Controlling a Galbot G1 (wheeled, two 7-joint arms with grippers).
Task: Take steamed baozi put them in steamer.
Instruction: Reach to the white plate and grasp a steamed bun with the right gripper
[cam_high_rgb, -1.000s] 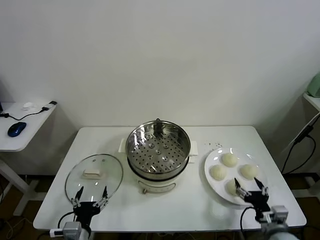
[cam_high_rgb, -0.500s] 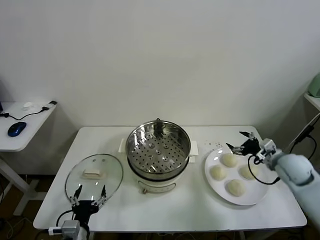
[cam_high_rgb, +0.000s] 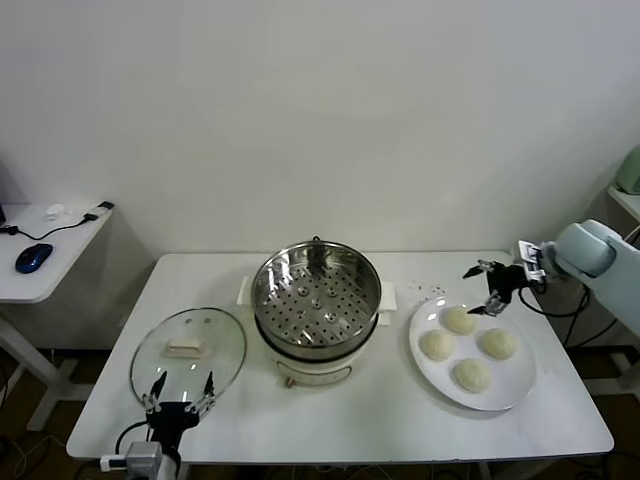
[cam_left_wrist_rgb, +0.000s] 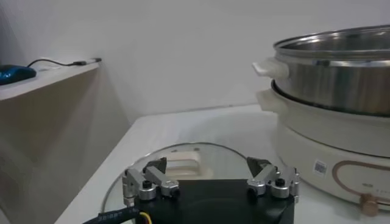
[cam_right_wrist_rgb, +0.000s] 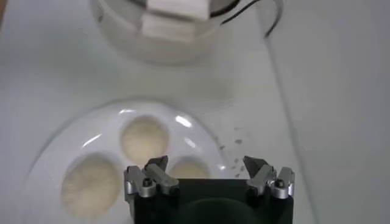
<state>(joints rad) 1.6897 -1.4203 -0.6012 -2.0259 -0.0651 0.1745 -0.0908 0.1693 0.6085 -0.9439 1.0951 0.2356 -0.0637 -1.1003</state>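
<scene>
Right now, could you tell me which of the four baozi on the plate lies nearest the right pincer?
The rear baozi, at the plate's far edge: the open right pincer hovers just behind it, while the other three lie farther forward.

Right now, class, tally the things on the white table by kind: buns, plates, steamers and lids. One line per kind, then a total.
Steamed baozi: 4
Plate: 1
Steamer: 1
Glass lid: 1
Total: 7
</scene>
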